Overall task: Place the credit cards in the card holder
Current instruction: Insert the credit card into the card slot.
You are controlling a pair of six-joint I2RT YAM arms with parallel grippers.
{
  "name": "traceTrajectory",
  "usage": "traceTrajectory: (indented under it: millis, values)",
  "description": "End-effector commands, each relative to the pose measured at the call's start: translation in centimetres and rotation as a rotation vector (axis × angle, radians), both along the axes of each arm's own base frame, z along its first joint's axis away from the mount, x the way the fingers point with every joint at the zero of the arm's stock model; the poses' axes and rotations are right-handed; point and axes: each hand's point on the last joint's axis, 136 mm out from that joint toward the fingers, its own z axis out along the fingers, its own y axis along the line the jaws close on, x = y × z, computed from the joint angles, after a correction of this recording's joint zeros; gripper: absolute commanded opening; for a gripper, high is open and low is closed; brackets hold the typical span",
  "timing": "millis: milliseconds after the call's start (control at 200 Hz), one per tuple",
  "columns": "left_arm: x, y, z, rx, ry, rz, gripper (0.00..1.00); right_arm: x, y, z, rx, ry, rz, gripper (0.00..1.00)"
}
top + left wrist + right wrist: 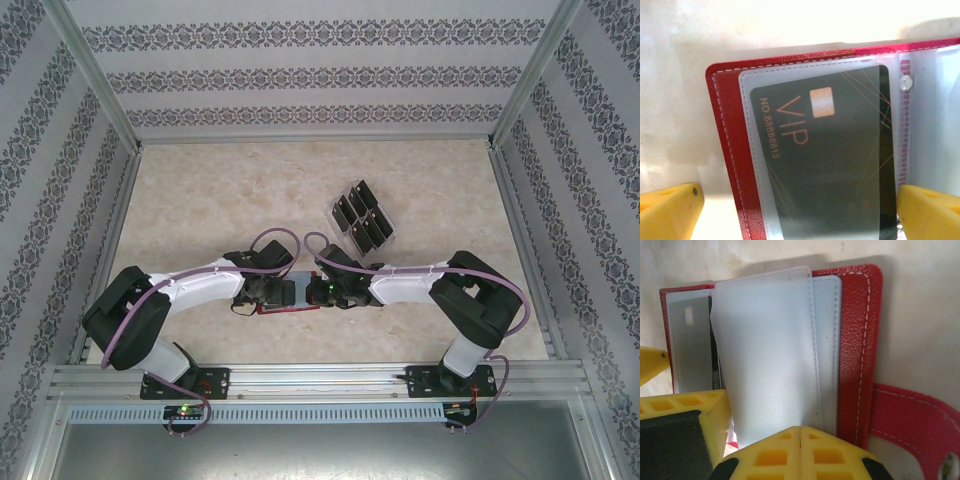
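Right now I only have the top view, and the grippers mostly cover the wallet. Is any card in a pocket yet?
Observer: Yes. In the left wrist view a black VIP card sits inside a clear sleeve of the wallet.
Operator: Is the left gripper clamped on it?
Observer: No, the left gripper is open, straddling that sleeve.
Operator: And the other half?
Observer: In the right wrist view a frosted sleeve that looks empty stands lifted off the next sleeve.

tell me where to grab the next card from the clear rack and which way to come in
Probably pinch a black card by its exposed upper edge, jaws across its thin faces, coming from above: the cards stand tilted in the clear rack, lower parts tucked in, neighbours close on either side.
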Motion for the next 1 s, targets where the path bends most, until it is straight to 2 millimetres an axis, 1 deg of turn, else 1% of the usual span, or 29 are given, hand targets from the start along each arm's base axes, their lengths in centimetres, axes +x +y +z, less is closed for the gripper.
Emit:
traceTrajectory:
  millis: [0, 335, 595, 739, 894, 994]
  values:
    - [-0.9, 1.6, -0.4, 0.076, 0.017, 0.004, 1.00, -0.4, -1.0, -1.0, -0.034, 0.026, -0.018, 0.00]
    - [-1.2, 2.2, -0.4, 0.098, 0.016, 0.003, 1.00, -0.4, -1.2, -1.0, -0.035, 0.030, -0.024, 0.00]
    - [-1.0, 2.9, 0.4, 0.113, 0.002, 0.008, 1.00, -0.3, -1.1, -1.0, -0.034, 0.031, -0.025, 0.00]
    - [-1.1, 3.1, 0.3, 0.110, 0.003, 0.009, 1.00, -0.3, -1.1, -1.0, -0.034, 0.031, -0.026, 0.00]
    - [-0.8, 2.5, 0.4, 0.082, -0.004, 0.002, 1.00, -0.3, -1.0, -1.0, -0.032, 0.031, -0.023, 0.00]
    - [-0.3, 1.5, 0.9, 0.037, -0.026, -0.008, 1.00, -0.1, -0.9, -0.8, -0.028, 0.028, -0.022, 0.00]
